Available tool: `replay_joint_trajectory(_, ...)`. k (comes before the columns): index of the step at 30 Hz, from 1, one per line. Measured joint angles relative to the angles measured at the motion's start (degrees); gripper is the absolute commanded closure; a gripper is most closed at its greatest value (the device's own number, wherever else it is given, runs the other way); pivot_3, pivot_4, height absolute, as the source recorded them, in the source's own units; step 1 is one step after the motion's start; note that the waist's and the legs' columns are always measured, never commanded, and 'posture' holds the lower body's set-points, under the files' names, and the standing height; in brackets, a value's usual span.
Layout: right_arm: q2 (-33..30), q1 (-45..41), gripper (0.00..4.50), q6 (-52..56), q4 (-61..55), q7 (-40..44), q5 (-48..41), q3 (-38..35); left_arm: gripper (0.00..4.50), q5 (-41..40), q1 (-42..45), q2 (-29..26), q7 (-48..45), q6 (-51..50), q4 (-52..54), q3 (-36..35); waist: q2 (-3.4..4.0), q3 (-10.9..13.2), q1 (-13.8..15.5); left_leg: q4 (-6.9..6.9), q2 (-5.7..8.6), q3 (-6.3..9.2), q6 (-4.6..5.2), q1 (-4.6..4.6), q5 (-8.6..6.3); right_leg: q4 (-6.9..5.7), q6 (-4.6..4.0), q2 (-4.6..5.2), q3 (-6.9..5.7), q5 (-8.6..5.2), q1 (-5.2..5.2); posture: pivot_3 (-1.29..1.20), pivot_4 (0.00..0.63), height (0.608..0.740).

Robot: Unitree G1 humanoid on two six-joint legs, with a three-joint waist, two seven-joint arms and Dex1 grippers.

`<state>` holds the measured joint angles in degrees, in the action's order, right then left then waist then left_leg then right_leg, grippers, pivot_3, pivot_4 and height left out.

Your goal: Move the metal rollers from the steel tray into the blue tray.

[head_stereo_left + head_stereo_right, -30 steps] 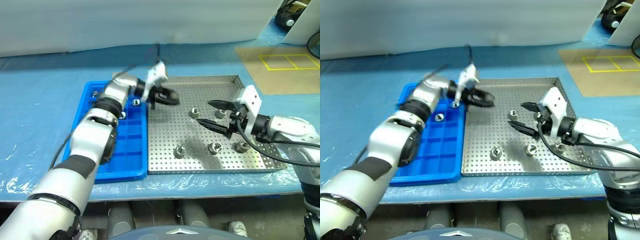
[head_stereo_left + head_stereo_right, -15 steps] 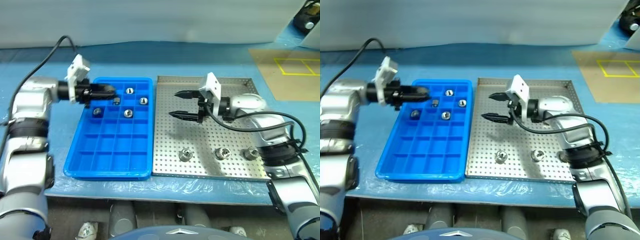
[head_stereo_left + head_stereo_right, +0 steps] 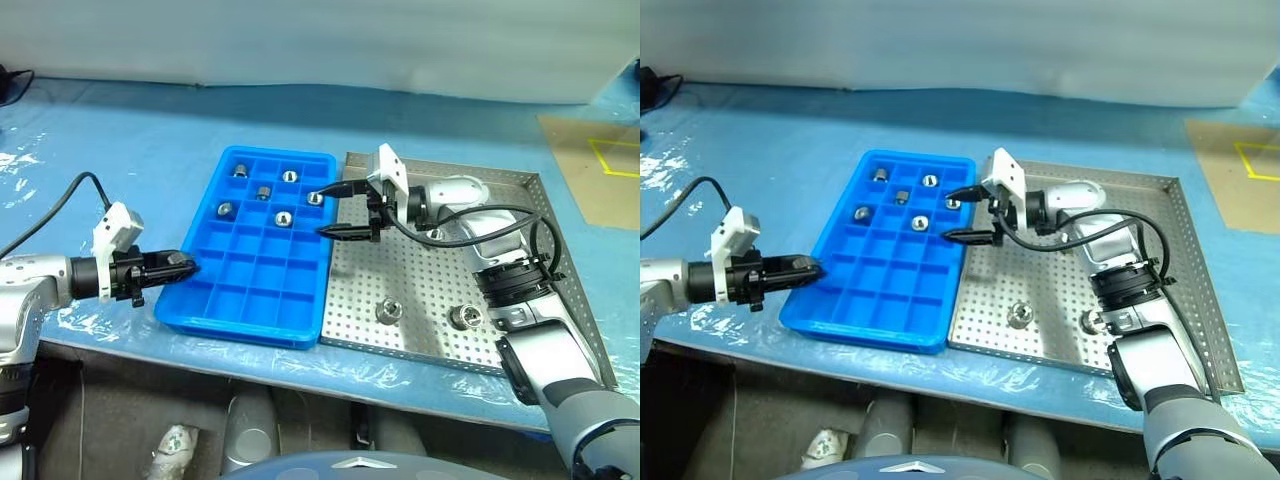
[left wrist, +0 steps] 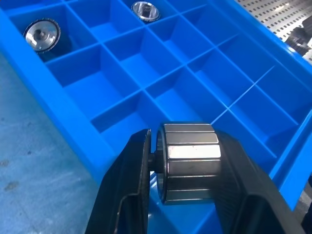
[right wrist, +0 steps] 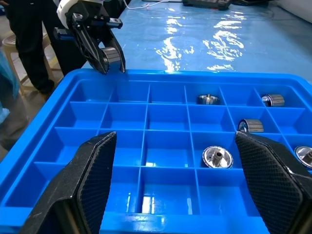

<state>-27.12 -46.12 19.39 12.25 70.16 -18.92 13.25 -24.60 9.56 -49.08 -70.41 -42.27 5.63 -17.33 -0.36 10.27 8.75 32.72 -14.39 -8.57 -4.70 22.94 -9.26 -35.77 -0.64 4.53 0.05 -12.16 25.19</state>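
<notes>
The blue tray [image 3: 262, 300] lies left of the steel tray [image 3: 500, 345] and holds several metal rollers [image 3: 283, 218] in its far compartments. Two more rollers [image 3: 388, 311] rest on the steel tray's near part. My left gripper [image 3: 183, 266] hovers at the blue tray's near left rim. In the left wrist view this gripper [image 4: 187, 168] is shut on a ribbed round silver roller [image 4: 189, 158] above an empty compartment. My right gripper [image 3: 338, 211] stands open and empty at the seam between the two trays, pointing over the blue tray [image 5: 146, 146], with its textured black fingers [image 5: 92, 180] wide apart.
Both trays sit on a table under blue plastic sheeting [image 3: 130, 150]. A black cable [image 3: 50, 215] trails from my left wrist. Past the table's edge, a person in dark clothes [image 5: 29, 44] stands near the left gripper [image 5: 105, 53]. A tan mat [image 3: 600, 165] lies far right on the table.
The head view has swung, shifting the whole scene. My left gripper drew back along the blue tray's left side to its near corner, still shut on the roller. My right gripper moved left to the trays' seam.
</notes>
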Motion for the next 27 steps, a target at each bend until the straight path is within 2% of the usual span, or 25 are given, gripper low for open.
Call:
replay_joint_trajectory(11,-0.32,0.7,0.48,1.07,-1.77,0.29,0.0,-0.03,3.16,1.1,1.82,0.74,3.92,7.06,-3.57,4.95,0.03,-0.04,-0.15,0.0,-0.17,0.01,-0.32,-0.18,0.2,-0.01,-0.04,-0.27,0.02,0.03,-0.04,0.16,0.15,0.74)
replay_joint_trajectory(17,-1.03,2.06,0.48,1.16,-2.3,-0.25,0.71,-0.04,1.34,1.71,2.83,1.94,4.96,10.52,-5.38,8.79,0.11,-0.1,-0.82,-0.06,-0.19,-0.01,-0.37,-0.42,0.23,-0.13,-0.04,-0.32,0.07,0.03,-0.08,0.14,0.15,0.74)
replay_joint_trajectory(22,-1.71,2.4,0.48,1.61,-3.99,-0.65,0.71,-0.45,1.34,2.05,5.36,0.6,4.57,10.59,-8.21,10.27,0.12,-0.1,-1.69,-0.32,-0.14,-0.01,-0.52,-0.81,0.32,-0.19,-0.09,-0.33,0.13,0.05,-0.24,0.11,0.15,0.74)
replay_joint_trajectory(27,-2.7,3.99,0.48,2.64,-5.16,-1.59,0.7,-1.25,1.34,4.22,16.45,0.0,4.79,12.82,-15.33,11.37,0.1,-0.09,-1.43,-0.33,-0.17,-0.01,-0.69,-0.69,0.45,-0.15,-0.14,-0.32,0.11,0.08,-0.28,0.05,0.15,0.74)
